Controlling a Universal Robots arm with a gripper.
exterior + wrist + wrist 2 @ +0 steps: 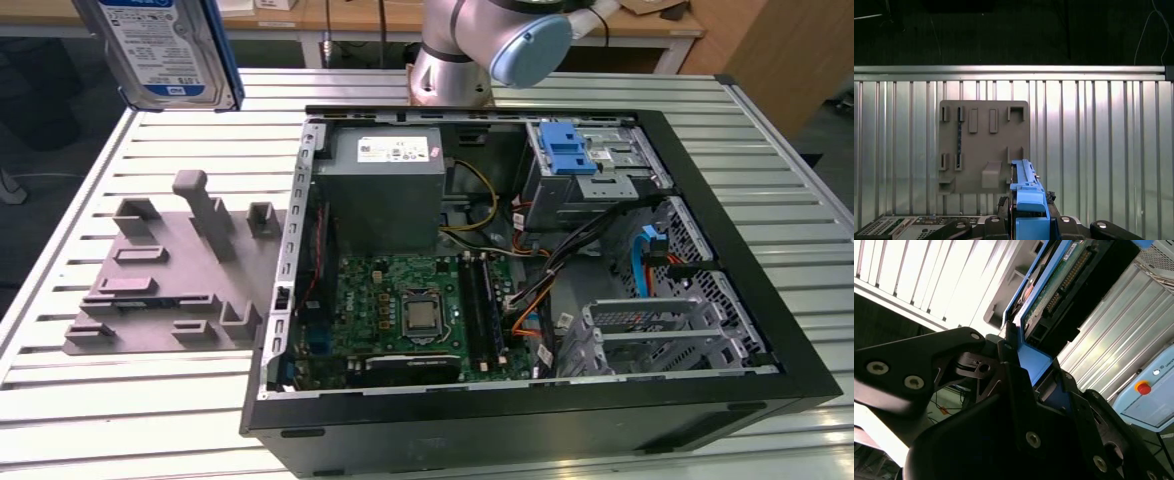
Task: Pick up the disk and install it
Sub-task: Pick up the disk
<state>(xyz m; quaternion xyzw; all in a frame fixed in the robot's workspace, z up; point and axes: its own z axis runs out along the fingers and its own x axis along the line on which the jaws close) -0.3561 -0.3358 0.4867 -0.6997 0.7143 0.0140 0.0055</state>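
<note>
Clamping the disk (167, 50) — tool (1023, 360) aloft

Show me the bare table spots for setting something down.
Bare slats of the table lie at the exterior view's left, in front of and behind the grey fixture plate. The open computer case is crowded; the disk is held aloft.

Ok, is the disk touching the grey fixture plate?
Apart. In the exterior view the disk hangs high above the grey fixture plate; in the first wrist view the plate lies far below it.
</note>
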